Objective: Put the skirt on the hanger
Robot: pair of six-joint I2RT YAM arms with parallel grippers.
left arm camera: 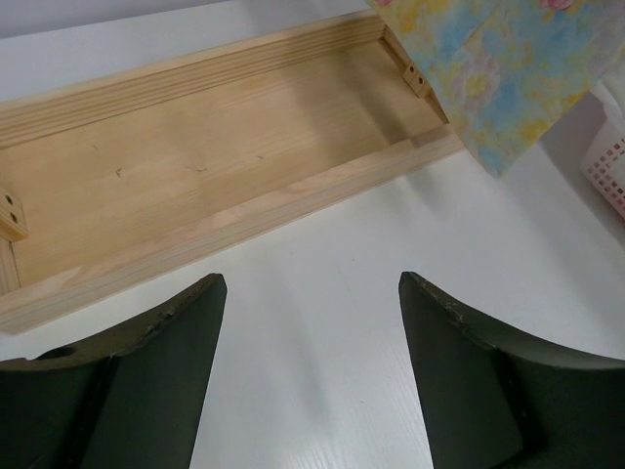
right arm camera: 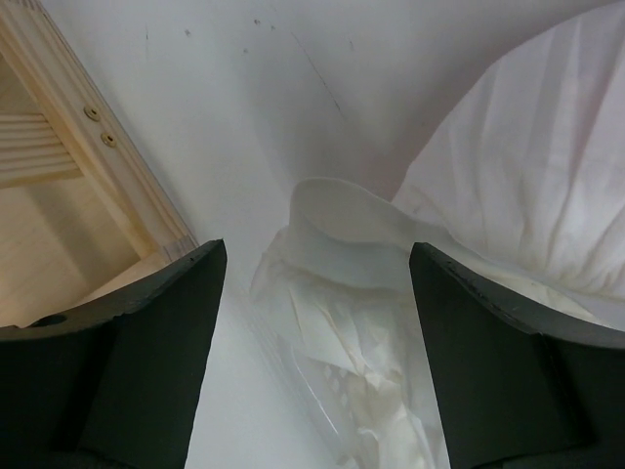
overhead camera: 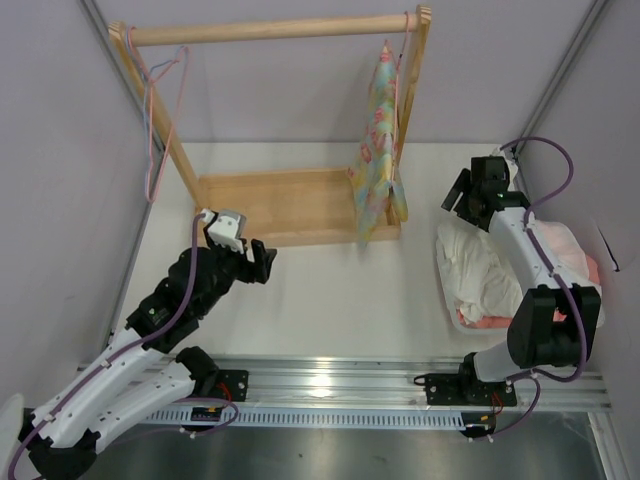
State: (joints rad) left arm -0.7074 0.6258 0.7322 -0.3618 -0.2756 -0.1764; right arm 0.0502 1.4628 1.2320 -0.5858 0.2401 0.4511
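Observation:
The white skirt (overhead camera: 478, 268) lies crumpled in a white basket at the right of the table. It takes up the right and lower middle of the right wrist view (right arm camera: 508, 186), just beyond and between my open fingers. My right gripper (overhead camera: 456, 196) is open and empty, hovering at the skirt's far left edge (right arm camera: 314, 293). The pink wire hanger (overhead camera: 149, 170) hangs at the left end of the wooden rod, with a light blue hanger (overhead camera: 182, 58) beside it. My left gripper (overhead camera: 262, 260) is open and empty above the bare table in front of the rack's base (left arm camera: 311, 322).
The wooden rack (overhead camera: 270, 205) stands at the back, and its base board shows in the left wrist view (left arm camera: 195, 166). A pastel floral garment (overhead camera: 378, 150) hangs at the rod's right end. A salmon-pink cloth (overhead camera: 490, 322) lies under the skirt. Grey walls close both sides.

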